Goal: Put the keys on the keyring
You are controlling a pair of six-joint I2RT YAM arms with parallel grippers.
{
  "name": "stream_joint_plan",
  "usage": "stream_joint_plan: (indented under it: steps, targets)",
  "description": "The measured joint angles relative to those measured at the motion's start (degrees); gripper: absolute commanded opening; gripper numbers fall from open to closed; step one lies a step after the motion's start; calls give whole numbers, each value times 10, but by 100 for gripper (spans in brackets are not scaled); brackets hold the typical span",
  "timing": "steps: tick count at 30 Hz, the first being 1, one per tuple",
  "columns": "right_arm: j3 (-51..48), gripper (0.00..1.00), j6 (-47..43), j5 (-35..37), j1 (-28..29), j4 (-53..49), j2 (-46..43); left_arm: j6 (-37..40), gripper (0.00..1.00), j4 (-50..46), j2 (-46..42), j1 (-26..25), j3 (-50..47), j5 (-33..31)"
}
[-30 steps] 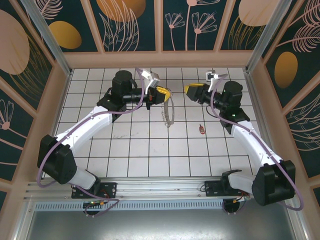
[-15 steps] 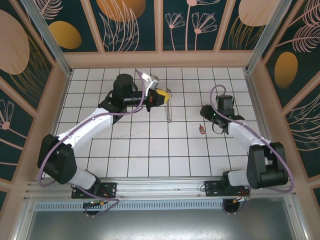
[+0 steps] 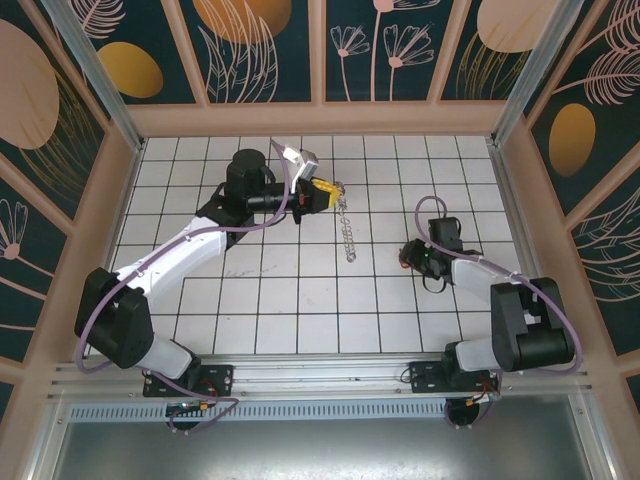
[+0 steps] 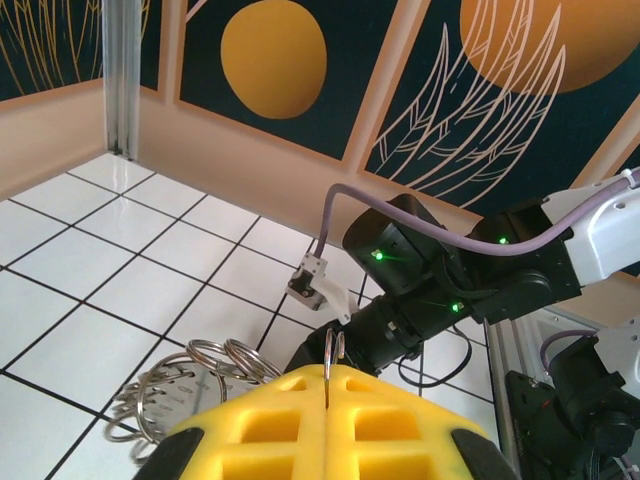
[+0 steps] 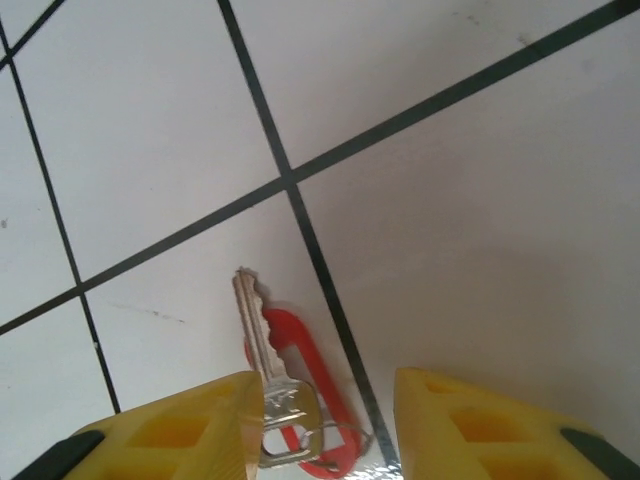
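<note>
My left gripper (image 3: pixel 326 191) hangs over the back middle of the tiled floor, shut on the keyring (image 3: pixel 347 230), a chain of silvery rings that dangles from it toward the near side. In the left wrist view the yellow fingers (image 4: pixel 270 425) pinch a thin wire ring (image 4: pixel 328 362), and more rings (image 4: pixel 195 372) bunch at the left. My right gripper (image 3: pixel 411 255) is low over the floor at the right. In the right wrist view it is open (image 5: pixel 328 425) and straddles the key (image 5: pixel 262 345), a silver blade with a red tag (image 5: pixel 300 345) lying flat. The key's head is against the left finger (image 5: pixel 180 430).
Dark patterned walls and aluminium posts (image 3: pixel 100 75) fence the white tiled floor (image 3: pixel 280 290). The right arm's dark wrist and cable (image 4: pixel 440 285) stand close in front of the left gripper. Black grout lines (image 5: pixel 300 220) cross beside the key.
The right arm has swung down from the back right onto the key, its jaws narrowing. The keyring in the left gripper has swung so its lower end hangs further right.
</note>
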Motion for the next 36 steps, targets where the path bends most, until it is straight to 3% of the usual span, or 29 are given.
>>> stream_joint_plan:
  steps: [7, 17, 36]
  targets:
    - [0, 30, 10, -13, 41, 11, 1, 0, 0, 0, 0, 0, 0, 0]
    - [-3, 33, 16, 4, 58, 9, -16, -11, 0, 2, 0, 0, 0, 2]
    - [-4, 27, 16, 50, 102, -4, 4, -17, 0, 13, 0, 0, -1, 3]
